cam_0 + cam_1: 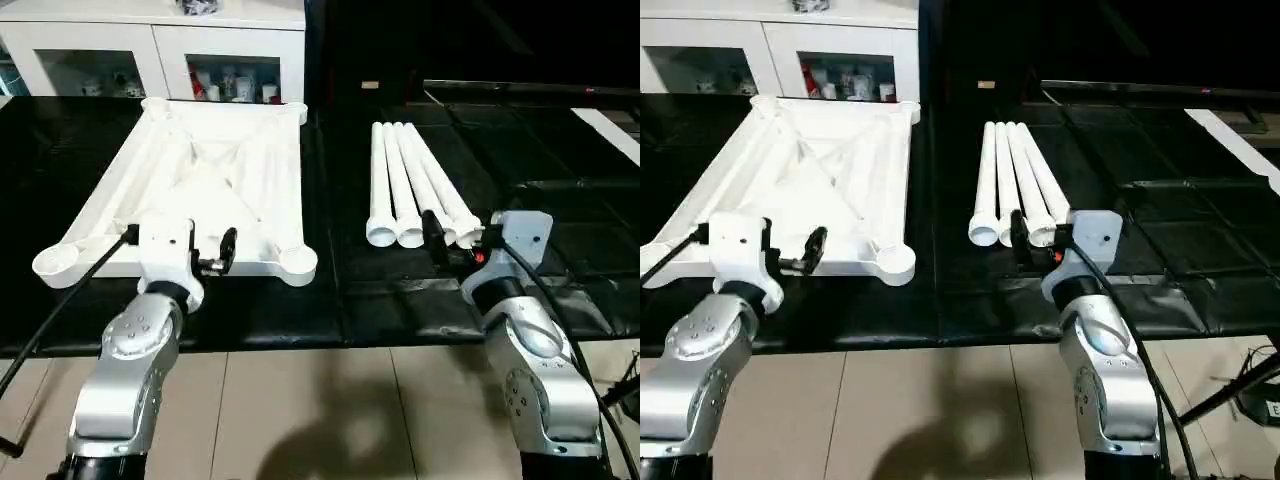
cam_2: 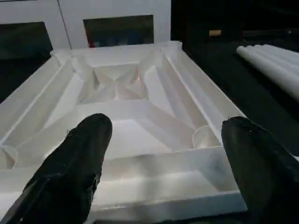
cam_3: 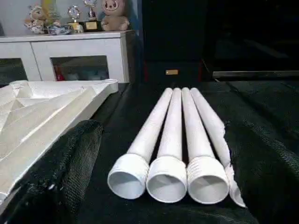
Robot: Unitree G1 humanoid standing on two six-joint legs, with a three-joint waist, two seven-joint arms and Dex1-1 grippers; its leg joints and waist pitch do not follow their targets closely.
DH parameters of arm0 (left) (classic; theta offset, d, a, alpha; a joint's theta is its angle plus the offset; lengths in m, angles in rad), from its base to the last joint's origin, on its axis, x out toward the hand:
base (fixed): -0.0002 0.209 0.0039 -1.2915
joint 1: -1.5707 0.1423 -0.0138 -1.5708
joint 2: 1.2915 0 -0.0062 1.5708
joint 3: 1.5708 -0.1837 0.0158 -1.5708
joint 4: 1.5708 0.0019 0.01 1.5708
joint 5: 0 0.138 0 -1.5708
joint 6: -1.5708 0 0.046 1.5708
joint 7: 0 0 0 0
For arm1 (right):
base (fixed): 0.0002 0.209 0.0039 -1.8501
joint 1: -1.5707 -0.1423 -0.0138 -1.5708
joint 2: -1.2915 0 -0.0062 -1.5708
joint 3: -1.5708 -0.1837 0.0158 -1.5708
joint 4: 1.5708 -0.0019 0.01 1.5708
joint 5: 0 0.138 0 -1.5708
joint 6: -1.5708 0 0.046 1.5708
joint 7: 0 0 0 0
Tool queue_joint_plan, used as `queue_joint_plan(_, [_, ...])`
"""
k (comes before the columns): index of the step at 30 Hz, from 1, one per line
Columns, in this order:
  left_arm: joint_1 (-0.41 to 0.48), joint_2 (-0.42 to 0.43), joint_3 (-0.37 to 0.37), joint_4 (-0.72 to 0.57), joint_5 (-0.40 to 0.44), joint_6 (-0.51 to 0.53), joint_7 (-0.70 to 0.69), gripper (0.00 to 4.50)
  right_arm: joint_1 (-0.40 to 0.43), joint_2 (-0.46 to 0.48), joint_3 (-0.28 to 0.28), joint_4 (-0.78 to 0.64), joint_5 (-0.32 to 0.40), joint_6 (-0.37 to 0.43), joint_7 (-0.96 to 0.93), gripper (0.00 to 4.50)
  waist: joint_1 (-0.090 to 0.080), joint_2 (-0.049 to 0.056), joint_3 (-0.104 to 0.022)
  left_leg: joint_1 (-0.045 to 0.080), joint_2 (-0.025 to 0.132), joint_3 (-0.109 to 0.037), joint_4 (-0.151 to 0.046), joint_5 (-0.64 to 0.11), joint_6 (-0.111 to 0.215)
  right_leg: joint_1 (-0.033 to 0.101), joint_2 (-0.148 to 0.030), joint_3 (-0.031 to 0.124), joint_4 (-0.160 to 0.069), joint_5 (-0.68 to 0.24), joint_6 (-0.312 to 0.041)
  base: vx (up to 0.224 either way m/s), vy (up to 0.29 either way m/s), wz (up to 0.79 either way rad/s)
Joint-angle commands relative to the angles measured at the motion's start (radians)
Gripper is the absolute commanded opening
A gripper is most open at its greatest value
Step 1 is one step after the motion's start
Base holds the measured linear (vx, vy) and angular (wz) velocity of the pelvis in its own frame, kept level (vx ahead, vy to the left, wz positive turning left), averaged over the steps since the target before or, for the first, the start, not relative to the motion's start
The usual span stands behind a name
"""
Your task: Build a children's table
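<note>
The big white plastic table top [image 1: 215, 185] lies upside down on the left, stiff and likely light, four smooth white round legs [image 1: 415, 180] lie right, best grabbed mid-leg, and left gripper [image 1: 180, 250] and right gripper [image 1: 462, 240] are spread, empty.

Left tool [image 1: 178, 252] covers the middle of the table top's [image 1: 215, 170] near rim. Right tool [image 1: 459, 243] overlaps the open ends of the rightmost legs [image 1: 405, 180]; from the right wrist, the fourth leg lies beside the third, its open end partly hidden. Contents of the cabinet [image 1: 160, 45] behind glass too small to identify; cabinet cut off by frame top.
</note>
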Motion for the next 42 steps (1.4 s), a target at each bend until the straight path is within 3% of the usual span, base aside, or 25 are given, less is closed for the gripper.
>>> queue_joint_plan(1, [-0.005,0.001,0.003,0.001,-0.005,0.008,-0.008,4.21,-0.01,0.0,-0.009,-0.004,0.007,0.004,0.001,4.5,0.001,0.012,-0.054,0.007,0.011,-0.004,-0.068,-0.196,-0.02,0.039,-0.045,0.04,-0.078,-0.097,-0.109,0.0,0.0,0.0])
queue_joint_plan(3, [-0.009,0.002,0.005,0.005,-0.007,0.003,-0.015,4.21,-0.01,-0.004,-0.003,-0.003,-0.013,0.01,-0.014,4.5,0.001,0.012,-0.053,0.007,0.011,-0.003,-0.067,-0.199,-0.02,0.04,-0.046,0.041,-0.079,-0.101,-0.11,0.0,0.0,0.0])
queue_joint_plan(4, [-0.012,0.003,0.008,0.012,-0.012,0.005,-0.02,4.21,-0.007,0.016,-0.009,0.007,-0.018,0.025,-0.048,4.5,0.002,0.017,-0.053,0.005,0.006,0.0,-0.065,-0.201,-0.013,0.04,-0.052,0.045,-0.084,-0.113,-0.109,0.0,0.0,0.0])
queue_joint_plan(6, [-0.012,0.002,0.009,0.02,-0.017,0.007,-0.024,4.21,-0.002,0.036,-0.011,0.025,-0.048,0.038,-0.104,4.5,0.01,0.011,-0.055,-0.006,-0.002,0.007,-0.056,-0.188,0.04,0.049,-0.079,0.061,-0.092,-0.162,-0.123,0.0,0.0,0.0])
queue_joint_plan(8, [-0.008,-0.001,0.003,0.017,-0.01,0.009,-0.024,4.21,-0.001,0.022,0.007,0.039,-0.083,0.043,-0.113,4.5,0.024,0.008,-0.057,-0.021,-0.004,0.001,-0.03,-0.142,0.116,0.063,-0.127,0.089,-0.114,-0.219,-0.138,0.0,0.0,0.0])
queue_joint_plan(9, [-0.006,-0.002,0.001,0.015,-0.008,0.008,-0.025,4.21,-0.002,0.02,0.01,0.04,-0.072,0.04,-0.094,4.5,0.029,0.007,-0.058,-0.026,-0.003,-0.006,-0.018,-0.129,0.138,0.069,-0.146,0.101,-0.12,-0.226,-0.144,0.0,0.0,0.0])
queue_joint_plan(10, [-0.006,-0.001,-0.001,0.014,-0.006,0.007,-0.026,4.21,-0.002,0.024,0.006,0.041,-0.071,0.027,-0.095,4.5,0.041,0.007,-0.06,-0.037,0.004,-0.021,0.006,-0.101,0.174,0.076,-0.18,0.123,-0.129,-0.233,-0.162,-0.002,0.064,-0.01])
queue_joint_plan(11, [-0.006,0.003,-0.006,0.01,-0.002,0.009,-0.031,4.21,-0.008,0.03,-0.003,0.042,-0.088,0.013,-0.124,4.5,0.045,0.015,-0.057,-0.04,0.015,-0.03,-0.002,-0.072,0.193,0.068,-0.172,0.113,-0.124,-0.218,-0.188,-0.004,0.094,-0.01])
queue_joint_plan(12, [-0.009,0.007,-0.006,0.005,-0.01,0.013,-0.042,4.21,-0.015,0.037,-0.023,0.041,-0.062,0.016,-0.124,4.5,0.039,0.016,-0.058,-0.021,0.008,-0.012,-0.021,-0.074,0.211,0.049,-0.127,0.086,-0.111,-0.192,-0.204,-0.004,0.094,-0.01])
queue_joint_plan(14, [-0.011,0.009,-0.006,0.003,-0.014,0.015,-0.047,4.21,-0.018,0.039,-0.032,0.043,-0.049,0.014,-0.12,4.5,0.026,0.021,-0.061,0.006,0.001,0.005,-0.038,-0.074,0.264,0.033,-0.09,0.063,-0.093,-0.141,-0.211,-0.014,0.123,0.07])
queue_joint_plan(16, [-0.014,0.01,-0.005,0.003,-0.011,0.018,-0.046,4.21,-0.015,0.025,-0.018,0.048,-0.09,0.029,-0.144,4.5,0.018,0.024,-0.059,0.019,-0.003,0.011,-0.048,-0.095,0.303,0.024,-0.081,0.052,-0.094,-0.147,-0.198,-0.024,0.138,0.06])
queue_joint_plan(17, [-0.015,0.01,-0.004,0.004,-0.011,0.019,-0.045,4.21,-0.011,0.026,-0.016,0.042,-0.074,0.04,-0.128,4.5,0.016,0.025,-0.058,0.021,-0.005,0.011,-0.051,-0.101,0.309,0.023,-0.08,0.049,-0.095,-0.156,-0.19,-0.027,0.163,0.04])
queue_joint_plan(18, [-0.017,0.012,-0.001,0.006,-0.008,0.018,-0.043,4.21,-0.004,0.036,-0.021,0.025,-0.034,0.081,-0.109,4.5,0.01,0.02,-0.055,0.021,-0.006,0.014,-0.057,-0.13,0.307,0.023,-0.079,0.044,-0.099,-0.18,-0.169,-0.027,0.163,0.04])
queue_joint_plan(19, [-0.017,0.013,0.0,0.007,-0.006,0.017,-0.042,4.21,-0.001,0.044,-0.027,0.018,-0.016,0.099,-0.107,4.5,0.005,0.028,-0.053,0.03,-0.001,0.005,-0.074,-0.186,0.274,0.02,-0.069,0.033,-0.098,-0.21,-0.151,-0.031,0.15,0.03])
queue_joint_plan(20, [-0.016,0.013,0.001,0.006,-0.006,0.016,-0.043,4.21,-0.001,0.059,-0.042,0.017,0.014,0.108,-0.104,4.5,-0.007,0.031,-0.051,0.037,0.001,-0.002,-0.087,-0.259,0.214,0.013,-0.052,0.02,-0.093,-0.212,-0.135,-0.039,0.128,0.03])
queue_joint_plan(21, [-0.013,0.012,0.001,0.004,-0.008,0.02,-0.043,4.21,-0.001,0.064,-0.049,0.016,0.017,0.115,-0.113,4.5,-0.012,0.032,-0.05,0.039,0.003,-0.007,-0.092,-0.301,0.175,0.009,-0.049,0.018,-0.093,-0.209,-0.125,-0.039,0.128,0.03])
queue_joint_plan(23, [-0.006,0.011,-0.001,0.001,-0.005,0.019,-0.043,4.21,-0.003,0.072,-0.05,0.009,0.05,0.109,-0.084,4.5,-0.023,0.035,-0.049,0.034,0.01,-0.03,-0.112,-0.458,-0.006,0.011,-0.042,0.016,-0.085,-0.166,-0.064,-0.046,0.1,-0.01])
queue_joint_plan(24, [-0.001,0.012,-0.005,-0.002,0.001,0.02,-0.042,4.21,0.001,0.075,-0.049,0.005,0.055,0.117,-0.078,4.5,-0.026,0.031,-0.047,0.034,0.006,-0.03,-0.116,-0.516,-0.064,0.008,-0.047,0.021,-0.091,-0.171,-0.035,-0.048,0.085,-0.02])
queue_joint_plan(26, [-0.001,0.012,-0.006,-0.004,0.008,0.014,-0.041,4.21,0.004,0.071,-0.039,0.009,0.05,0.106,-0.069,4.5,-0.029,0.016,-0.045,0.033,0.0,-0.026,-0.112,-0.555,-0.079,0.004,-0.058,0.027,-0.106,-0.234,-0.007,0.0,0.0,0.0])
queue_joint_plan(27, [-0.001,0.011,-0.004,-0.004,0.012,0.012,-0.036,4.21,0.003,0.071,-0.036,0.011,0.046,0.101,-0.072,4.5,-0.029,0.017,-0.045,0.032,-0.001,-0.026,-0.109,-0.561,-0.076,0.003,-0.063,0.03,-0.108,-0.261,-0.003,0.0,0.0,0.0])
queue_joint_plan(32, [0.003,0.01,-0.002,-0.012,0.01,0.012,-0.034,4.21,-0.007,0.064,-0.023,0.021,0.039,0.122,-0.06,4.5,-0.04,0.002,-0.041,0.014,-0.006,-0.029,-0.098,-0.562,-0.033,0.004,-0.08,0.033,-0.13,-0.415,0.011,0.0,0.0,0.0])
queue_joint_plan(37, [0.0,0.008,0.001,-0.015,0.005,0.007,-0.037,4.21,-0.014,0.059,-0.024,0.01,0.078,0.155,-0.036,4.5,-0.038,-0.004,-0.047,0.006,-0.003,-0.026,-0.095,-0.48,-0.003,0.004,-0.078,0.037,-0.126,-0.378,-0.001,0.0,0.0,0.0])
queue_joint_plan(40, [-0.004,0.006,0.006,-0.016,0.008,0.011,-0.035,4.21,-0.018,0.058,-0.02,0.011,0.088,0.169,-0.022,4.5,-0.038,-0.001,-0.049,0.003,0.0,-0.023,-0.095,-0.465,-0.009,0.003,-0.073,0.039,-0.122,-0.342,-0.021,0.0,0.0,0.0])
queue_joint_plan(41, [-0.004,0.004,0.009,-0.018,0.004,0.013,-0.037,4.21,-0.017,0.052,-0.009,0.005,0.085,0.17,-0.01,4.5,-0.038,0.0,-0.05,0.003,0.001,-0.023,-0.095,-0.461,-0.009,0.005,-0.074,0.039,-0.119,-0.327,-0.024,0.0,0.0,0.0])
queue_joint_plan(42, [-0.004,0.004,0.01,-0.018,0.003,0.013,-0.038,4.21,-0.016,0.045,0.0,0.002,0.075,0.168,-0.004,4.5,-0.037,0.002,-0.05,0.011,0.003,-0.022,-0.097,-0.499,-0.016,0.006,-0.07,0.037,-0.119,-0.347,-0.021,0.0,0.0,0.0])
